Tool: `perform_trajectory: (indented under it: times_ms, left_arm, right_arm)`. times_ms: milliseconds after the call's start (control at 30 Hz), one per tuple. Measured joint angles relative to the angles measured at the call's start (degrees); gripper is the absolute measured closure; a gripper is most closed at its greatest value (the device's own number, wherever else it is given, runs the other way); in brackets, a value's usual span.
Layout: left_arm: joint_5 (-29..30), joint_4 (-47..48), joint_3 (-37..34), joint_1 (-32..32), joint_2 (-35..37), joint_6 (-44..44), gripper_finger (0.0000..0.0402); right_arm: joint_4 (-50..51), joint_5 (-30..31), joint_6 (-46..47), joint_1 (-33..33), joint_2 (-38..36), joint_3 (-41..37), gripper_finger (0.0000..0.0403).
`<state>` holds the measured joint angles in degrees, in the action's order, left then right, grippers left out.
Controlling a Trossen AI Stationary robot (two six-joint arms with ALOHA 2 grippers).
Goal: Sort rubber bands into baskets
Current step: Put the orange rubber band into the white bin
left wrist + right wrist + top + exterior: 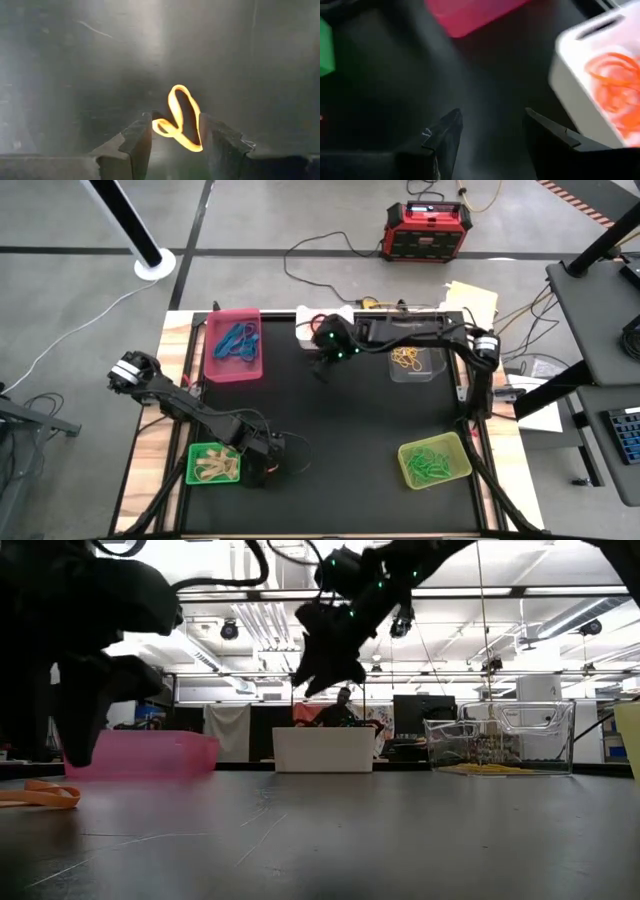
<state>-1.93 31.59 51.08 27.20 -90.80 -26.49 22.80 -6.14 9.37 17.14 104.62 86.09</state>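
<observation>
An orange rubber band [179,119] lies twisted on the black table between the open fingers of my left gripper [175,141], which points steeply down beside the bright green basket [214,464]. The low view shows this band [38,795] flat on the table. My right gripper [492,131] hangs open and empty above the table, just near of the white basket [580,75], which holds orange bands. The pink basket [233,345] holds blue bands, the clear basket [413,361] yellow ones, and the yellow-green basket [434,461] green ones. My left gripper stands over the band from above, one finger [136,142] on each side of it. The band's lower loop [192,145] lies close to the other finger. Whether either finger touches the band cannot be told.
A red-and-black box [427,230] and cables lie on the floor beyond the table's far edge. Bare black mat [350,440] spreads across the middle of the table between the baskets. Papers [470,298] sit at the far right corner.
</observation>
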Motion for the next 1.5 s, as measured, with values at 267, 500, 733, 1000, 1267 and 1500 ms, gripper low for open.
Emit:
perform_trajectory:
  times_ms: [267, 500, 733, 1000, 1267, 1500]
  left_arm:
    - [-1.66, -4.17, -3.16, 0.04, -0.23, -1.42, 0.0271]
    - [-2.90, -9.12, -5.04, -0.22, -1.71, -1.94, 0.0299]
    - [-3.12, -9.51, -5.30, -0.87, -2.14, -1.75, 0.0373]
    - [4.05, -9.55, -5.04, -0.10, 0.99, 1.97, 0.0400]
    - [14.53, -11.81, -5.15, -0.56, 7.20, 10.95, 0.0401]
    - [14.90, -14.45, -3.32, -2.98, 9.40, 20.62, 0.0401]
  right_arm:
    - [1.09, 1.44, 1.57, -5.35, -1.26, -0.01, 0.0204]
    - [4.78, 6.22, 2.34, -8.52, -1.40, -0.09, 0.0204]
    - [5.96, 6.37, 3.40, -10.87, -1.79, -0.13, 0.0204]
    - [6.96, 11.48, 4.74, -16.05, -5.56, -3.36, 0.0204]
    - [-12.58, 16.40, 6.39, -26.15, -7.19, -16.82, 0.0204]
    - [-47.76, 16.29, 5.15, -31.54, -2.84, -26.67, 0.0204]
